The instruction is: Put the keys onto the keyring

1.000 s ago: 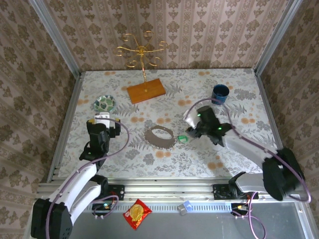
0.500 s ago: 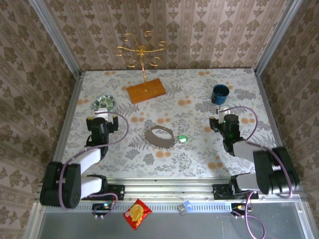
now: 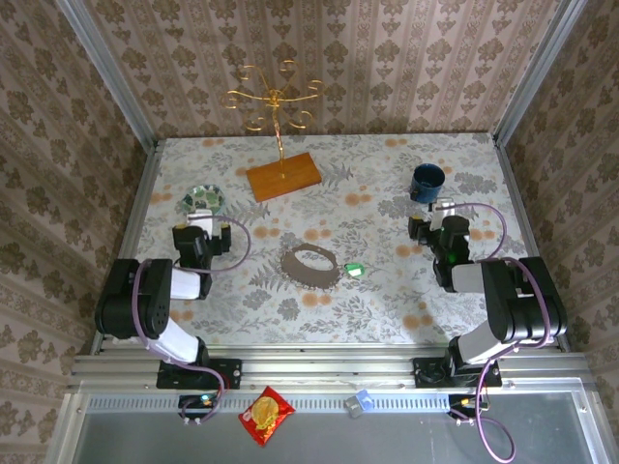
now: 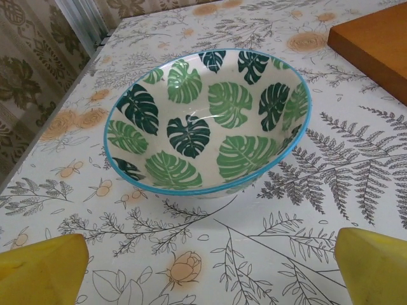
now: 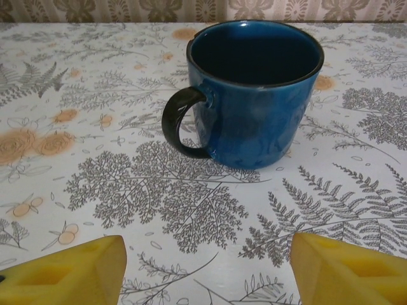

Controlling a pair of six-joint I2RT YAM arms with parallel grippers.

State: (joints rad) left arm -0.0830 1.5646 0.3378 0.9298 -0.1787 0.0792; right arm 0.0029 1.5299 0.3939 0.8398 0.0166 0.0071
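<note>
The right arm has pulled back since a second ago. The right arm was stretched out to the middle of the table, right by the keys, and now it is folded up at the right side of the top view. The left arm is folded up at the left side.

The left gripper (image 4: 206, 273) is wide open and holds nothing. Its two yellow fingers (image 4: 44, 270) sit in the bottom corners of the left wrist view. In front of them stands a bowl (image 4: 206, 121) with green leaves painted inside and a blue rim.

The right gripper (image 5: 206, 270) is partly open, with nothing in it. It points at a dark blue cup (image 5: 254, 89) whose handle is on the left.

A grey-brown necklace lies flat in the middle of the flowery table (image 3: 387, 309) and has not moved. The keys (image 3: 355, 270) show as one tiny green spot just beside its right edge - not on it, and in the same place as before. I cannot tell one key from the other.

At the top of the top view a gold wire stand (image 3: 274, 97) rises from a wooden board (image 3: 282, 176). At the bottom, off the table, lies a red and yellow snack packet (image 3: 266, 416).
</note>
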